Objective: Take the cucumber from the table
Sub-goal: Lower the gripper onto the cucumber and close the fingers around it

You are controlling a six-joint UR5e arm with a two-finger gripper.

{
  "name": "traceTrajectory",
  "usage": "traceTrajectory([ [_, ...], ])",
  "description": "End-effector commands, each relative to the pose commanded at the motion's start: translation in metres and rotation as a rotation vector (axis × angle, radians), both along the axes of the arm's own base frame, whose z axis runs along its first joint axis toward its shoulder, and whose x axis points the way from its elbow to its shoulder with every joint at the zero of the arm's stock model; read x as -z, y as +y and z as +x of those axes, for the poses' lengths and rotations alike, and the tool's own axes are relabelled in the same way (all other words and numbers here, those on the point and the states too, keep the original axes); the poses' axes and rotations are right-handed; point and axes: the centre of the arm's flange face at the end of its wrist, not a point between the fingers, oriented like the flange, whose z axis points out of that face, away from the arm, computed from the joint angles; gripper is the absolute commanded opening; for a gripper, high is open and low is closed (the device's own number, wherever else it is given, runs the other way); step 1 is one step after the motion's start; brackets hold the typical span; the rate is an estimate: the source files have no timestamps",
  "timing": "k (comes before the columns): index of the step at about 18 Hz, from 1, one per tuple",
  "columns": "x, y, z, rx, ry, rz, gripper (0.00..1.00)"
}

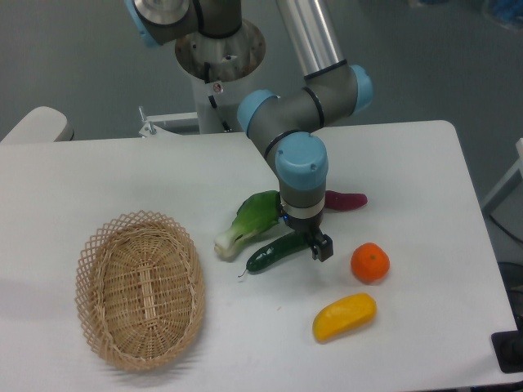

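Dark green cucumber (273, 252) lies on the white worktop (98, 175), just beside the bok choy (250, 220). End effector (313, 247) sits over its right end; its fingers are apart.

Arm bends down from the top, wrist points straight down. Gripper (314, 243) is low by the tabletop, fingers apart; one dark fingertip shows.

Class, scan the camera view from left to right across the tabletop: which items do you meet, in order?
Wicker basket → bok choy → cucumber → purple eggplant → yellow fruit → orange.
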Motion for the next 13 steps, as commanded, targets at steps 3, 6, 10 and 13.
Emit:
traceTrajectory([
  [3, 0.008, 0.000, -0.002, -0.002, -0.010, -0.007, 1.00],
  [6, 0.013, -0.001, -0.004, -0.001, 0.002, -0.041, 1.00],
  [10, 0.014, 0.003, -0.003, 0.005, 0.018, -0.058, 0.72],
  [13, 0.012, 0.004, -0.004, 0.003, 0.019, -0.057, 0.48],
])
